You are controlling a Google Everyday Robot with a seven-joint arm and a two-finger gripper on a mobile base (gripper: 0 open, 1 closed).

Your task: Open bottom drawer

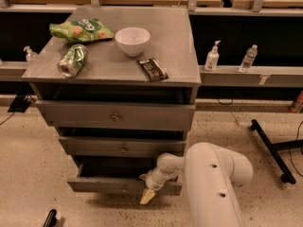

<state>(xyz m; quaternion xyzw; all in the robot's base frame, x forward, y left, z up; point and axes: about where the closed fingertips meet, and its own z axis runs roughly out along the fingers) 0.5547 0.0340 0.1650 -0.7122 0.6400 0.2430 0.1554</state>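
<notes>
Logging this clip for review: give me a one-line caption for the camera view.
The gripper sits at the front of the partly pulled-out bottom drawer of a grey cabinet.

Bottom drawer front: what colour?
Plain grey; the bottom drawer shows only in the camera view. The gripper is at its front edge, right of centre.

Your gripper (147, 194) sits at the front of the bottom drawer (104, 185), right of centre, below the middle drawer (94, 146). On the cabinet top (182, 56) you have a bowl (132, 40), possibly a snack bar (152, 69) before it, and a can (72, 60) to its left.
</notes>
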